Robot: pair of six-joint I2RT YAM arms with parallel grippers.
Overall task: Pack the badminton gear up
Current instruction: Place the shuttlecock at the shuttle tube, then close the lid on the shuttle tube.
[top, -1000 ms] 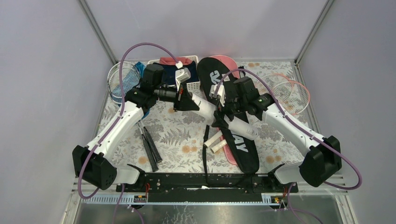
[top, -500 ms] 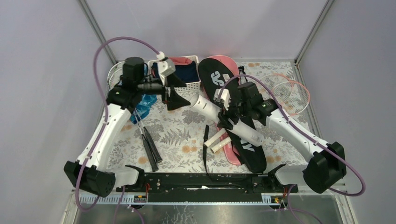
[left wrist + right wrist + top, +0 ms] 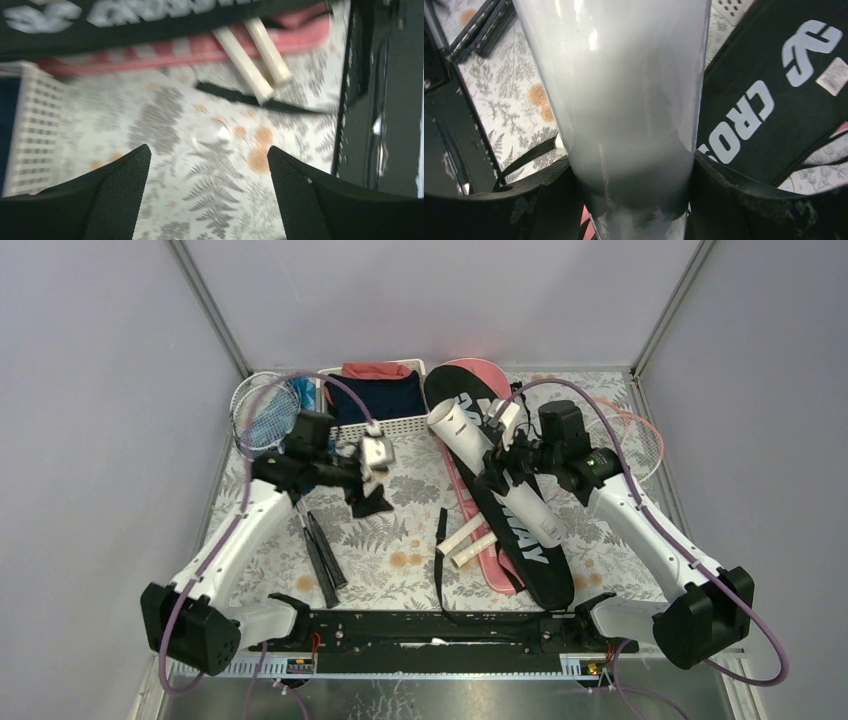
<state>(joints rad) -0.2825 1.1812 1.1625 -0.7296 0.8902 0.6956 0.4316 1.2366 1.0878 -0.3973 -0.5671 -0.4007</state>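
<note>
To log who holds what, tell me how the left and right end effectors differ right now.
The left end effector stands open with nothing in it, while the right end effector is closed on the white shuttlecock tube. The left one hangs over bare floral tablecloth, and the right one holds its load over the black CROSSWAY bag. Both are black.

Between the fingers [image 3: 120,190] of the left gripper [image 3: 208,150] lay open tablecloth [image 3: 165,125]; ahead, white handles [image 3: 245,62] and seemingly a black strap [image 3: 235,96] blocked passage; a basket [image 3: 35,125] stood outside one finger.
</note>
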